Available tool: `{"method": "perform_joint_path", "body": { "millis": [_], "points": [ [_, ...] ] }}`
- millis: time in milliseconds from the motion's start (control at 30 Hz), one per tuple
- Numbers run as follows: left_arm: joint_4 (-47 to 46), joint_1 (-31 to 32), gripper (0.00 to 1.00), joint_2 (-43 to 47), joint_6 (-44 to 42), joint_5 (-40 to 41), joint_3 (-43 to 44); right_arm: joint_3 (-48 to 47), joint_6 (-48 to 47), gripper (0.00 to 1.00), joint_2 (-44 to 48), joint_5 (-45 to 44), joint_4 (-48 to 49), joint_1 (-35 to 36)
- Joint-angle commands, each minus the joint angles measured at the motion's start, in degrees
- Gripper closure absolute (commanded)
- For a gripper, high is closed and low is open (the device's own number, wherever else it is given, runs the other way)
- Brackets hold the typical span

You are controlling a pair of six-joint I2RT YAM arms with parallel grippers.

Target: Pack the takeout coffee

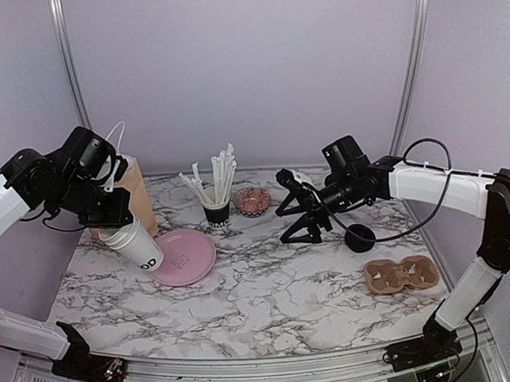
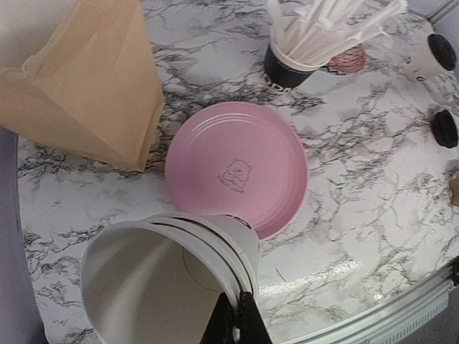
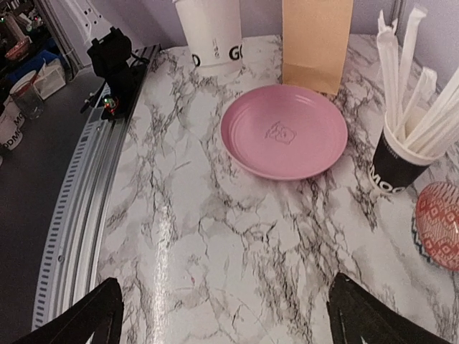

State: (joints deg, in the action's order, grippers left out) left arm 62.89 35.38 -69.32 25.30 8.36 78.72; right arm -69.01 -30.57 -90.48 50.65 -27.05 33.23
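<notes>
my top camera sits high behind the rig's near edge, looking forward and down over the whole marble table (image 1: 269,285). left wrist cam is in close, staring steeply down, while the right wrist cam looks low across the table toward the left side; all three catch the pink plate (image 1: 190,260).

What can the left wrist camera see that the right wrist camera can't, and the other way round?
Only the left wrist: the open mouth of the white cups pinched in the shut left claw, a loose black lid and a lidded cup at far right.
Only the right wrist: the cups' black lettering, the left arm's base and the fingers of the open right claw.
Both: pink plate, brown bag, straw cup, red bowl, marble table.
</notes>
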Motion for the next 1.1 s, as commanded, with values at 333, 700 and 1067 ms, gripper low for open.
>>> {"method": "perform_joint_path", "body": {
  "millis": [333, 700, 1067],
  "points": [
    [-16.6, 12.1, 1.0, -6.2, 2.3, -15.3, 4.9, -19.0, 7.4, 0.01, -11.1, -5.5, -0.4, 12.8],
    [-26.6, 14.0, 1.0, -5.3, 6.9, -19.7, 4.4, -18.9, 7.6, 0.01, -12.3, -5.9, 0.9, 18.2],
    [-28.8, 14.1, 1.0, -4.3, 8.2, -21.5, 2.2, -17.7, 10.5, 0.1, -14.6, -11.9, 3.1, 18.6]
  ]
}}
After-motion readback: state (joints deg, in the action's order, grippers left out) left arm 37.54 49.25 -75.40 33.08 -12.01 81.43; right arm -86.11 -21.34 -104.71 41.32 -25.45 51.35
